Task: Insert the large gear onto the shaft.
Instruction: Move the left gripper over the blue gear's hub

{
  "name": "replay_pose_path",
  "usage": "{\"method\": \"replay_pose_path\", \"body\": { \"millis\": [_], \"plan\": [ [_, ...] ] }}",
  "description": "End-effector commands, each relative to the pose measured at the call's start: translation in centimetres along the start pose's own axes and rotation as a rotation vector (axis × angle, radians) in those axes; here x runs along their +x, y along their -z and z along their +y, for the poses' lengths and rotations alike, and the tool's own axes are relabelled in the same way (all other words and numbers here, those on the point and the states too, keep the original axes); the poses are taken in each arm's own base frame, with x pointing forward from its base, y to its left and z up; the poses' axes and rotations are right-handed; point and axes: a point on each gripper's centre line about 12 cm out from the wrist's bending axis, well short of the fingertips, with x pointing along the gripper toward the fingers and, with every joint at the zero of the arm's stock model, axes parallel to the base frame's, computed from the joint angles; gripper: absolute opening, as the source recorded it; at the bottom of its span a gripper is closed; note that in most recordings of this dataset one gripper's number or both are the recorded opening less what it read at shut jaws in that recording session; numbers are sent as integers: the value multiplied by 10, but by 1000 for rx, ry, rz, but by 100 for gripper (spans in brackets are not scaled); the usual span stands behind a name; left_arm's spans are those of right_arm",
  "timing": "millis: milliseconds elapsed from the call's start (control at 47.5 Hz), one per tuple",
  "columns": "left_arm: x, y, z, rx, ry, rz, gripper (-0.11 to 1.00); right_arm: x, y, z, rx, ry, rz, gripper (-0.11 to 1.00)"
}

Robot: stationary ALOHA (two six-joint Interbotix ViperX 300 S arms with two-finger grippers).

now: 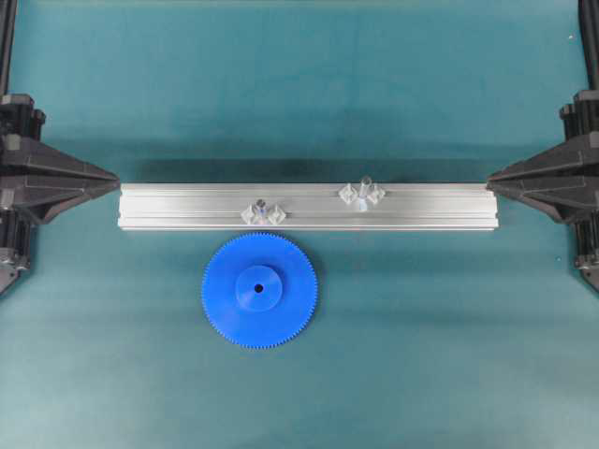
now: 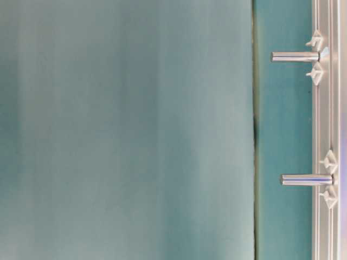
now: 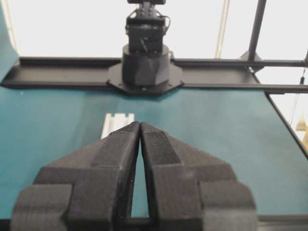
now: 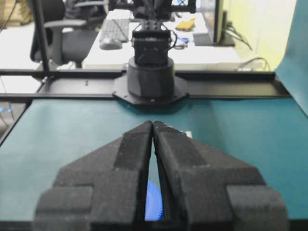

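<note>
The large gear point(image 1: 259, 291), a flat bright-blue toothed disc with a raised hub, lies on the teal mat just in front of the aluminium rail point(image 1: 309, 221). The shaft point(image 1: 362, 191), a shiny metal upright peg between two clear diamond pieces, stands on the rail right of centre. My left gripper point(image 1: 116, 178) is shut and empty just off the rail's left end. My right gripper point(image 1: 489, 180) is shut and empty just off the right end. In the right wrist view a sliver of the gear point(image 4: 154, 207) shows behind the shut gripper point(image 4: 152, 123). The left gripper point(image 3: 139, 124) points at the rail's end point(image 3: 117, 123).
A second clear fitting point(image 1: 263, 211) with a short dark-centred stub sits on the rail left of centre, right behind the gear. In the table-level view two pegs point(image 2: 295, 56) point(image 2: 306, 180) stick out from the rail point(image 2: 325, 119). The opposite arm's base point(image 3: 146, 57) stands at the mat's far edge.
</note>
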Motion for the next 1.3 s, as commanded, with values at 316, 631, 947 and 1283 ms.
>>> {"method": "replay_pose_path", "body": {
  "millis": [316,631,947,1283],
  "plan": [
    [28,7,-14,-56,55,202,1,4,17,-2,73,17,190,0],
    [54,21,-23,-50,81,361,1,1,28,-1,76,18,286,0],
    [74,42,-35,-63,100,550,1,-1,35,-5,79,37,345,0],
    [98,53,-38,-63,93,638,1,-1,35,-6,79,43,348,0]
  ]
}}
